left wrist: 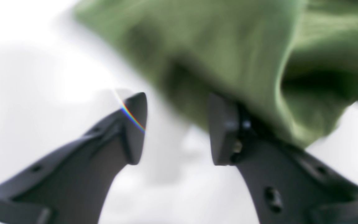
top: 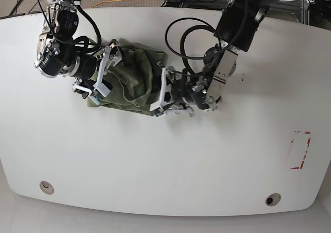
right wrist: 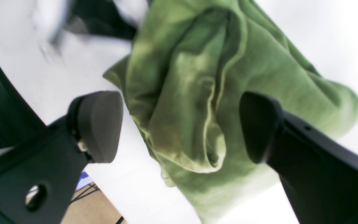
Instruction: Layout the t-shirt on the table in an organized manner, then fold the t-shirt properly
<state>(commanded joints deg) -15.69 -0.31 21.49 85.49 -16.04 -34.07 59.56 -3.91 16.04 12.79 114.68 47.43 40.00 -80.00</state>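
The olive-green t-shirt (top: 132, 80) lies bunched in a wrinkled heap on the white table (top: 155, 165), toward the back left of centre. My right gripper (top: 102, 76) is at the heap's left edge, and in the right wrist view the right gripper (right wrist: 179, 127) is open with a thick fold of the t-shirt (right wrist: 191, 93) between its fingers. My left gripper (top: 159, 94) sits at the heap's right edge. In the left wrist view the left gripper (left wrist: 179, 127) is open over bare table, its right finger (left wrist: 222, 130) against the hem of the t-shirt (left wrist: 228, 56).
A red tape rectangle (top: 300, 150) marks the table at the right. Two round grommet holes (top: 46, 186) (top: 272, 198) sit near the front edge. Cables (top: 191, 31) loop from the left arm above the shirt. Floor and stand parts show beyond the table's back edge.
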